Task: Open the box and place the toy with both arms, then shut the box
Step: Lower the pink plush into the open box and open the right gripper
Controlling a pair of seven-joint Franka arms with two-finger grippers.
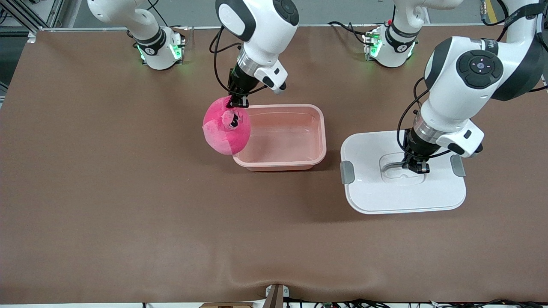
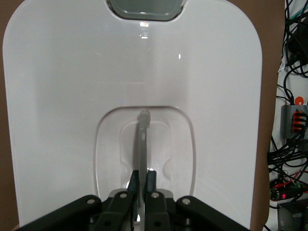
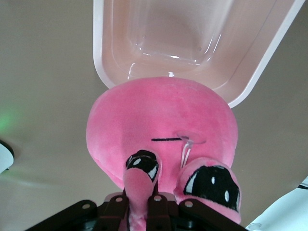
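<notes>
The pale pink tub of the box stands open near the table's middle. My right gripper is shut on the hot-pink plush toy and holds it up over the tub's rim at the right arm's end. In the right wrist view the toy hangs from the gripper by an eye stalk, over the tub. The white lid is held up above the table toward the left arm's end. My left gripper is shut on the lid's centre handle, seen in the left wrist view.
The brown table cover spreads around the tub and lid. The lid's grey side clips stick out at its ends. Cables and electronics show past the table's edge in the left wrist view.
</notes>
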